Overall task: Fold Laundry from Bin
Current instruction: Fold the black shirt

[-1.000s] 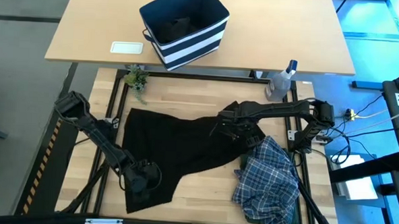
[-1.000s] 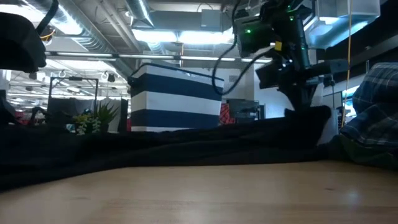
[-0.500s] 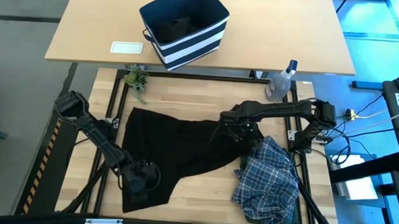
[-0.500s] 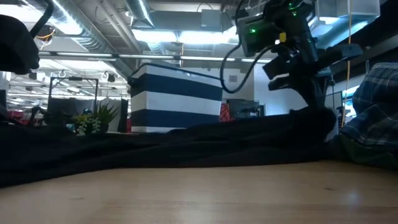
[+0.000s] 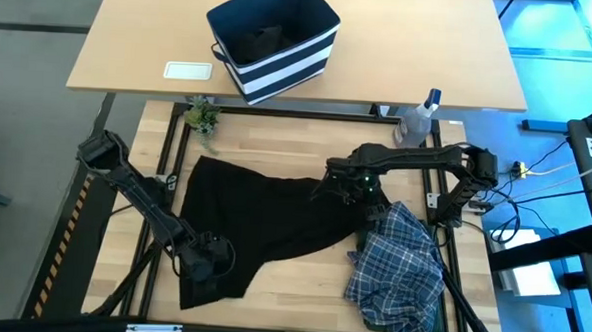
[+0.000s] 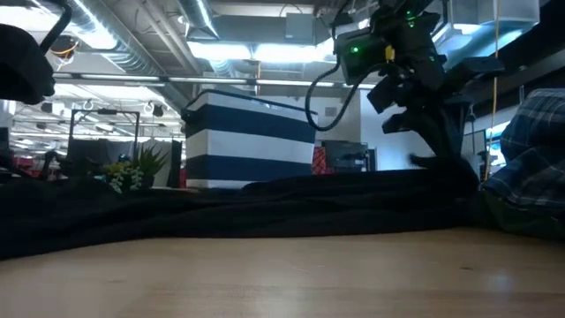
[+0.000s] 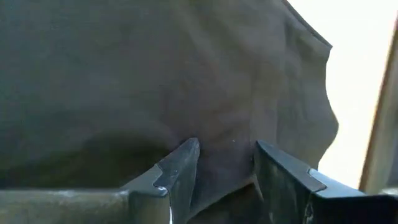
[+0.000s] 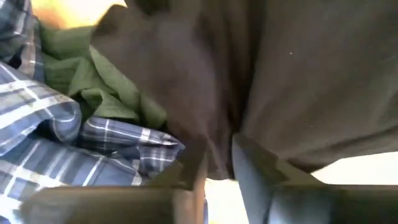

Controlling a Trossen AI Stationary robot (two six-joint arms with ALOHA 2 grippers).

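A black garment (image 5: 264,215) lies spread over the middle of the wooden table. My left gripper (image 5: 210,260) is part open over it near its near-left corner. My right gripper (image 5: 353,194) points down at its right part, the fingers a narrow gap apart with cloth between them. To the right, a blue-and-white plaid shirt (image 5: 397,271) lies crumpled on a dark olive-green garment (image 8: 106,93). The striped navy bin (image 5: 271,40) stands on the far table with dark cloth inside. My left gripper has a raised fold of the black garment (image 7: 221,183) between its two fingers, coming from above at a slant. Most of the rest of the cloth lies slack on the table. My right gripper has a fold of the garment's right part (image 8: 217,146) between its two fingers, which point steeply down. The cloth there (image 6: 441,170) is drawn up off the table.
A clear spray bottle (image 5: 418,121) stands at the table's far right and a small plant (image 5: 203,117) at its far left. A white card (image 5: 188,71) lies on the far table. Bare wood shows along the near edge.
My right gripper has tipped and rolled while staying over the same spot. The hump of black cloth it held up at the garment's right edge has sunk toward the table; the rest of the garment has stayed put.
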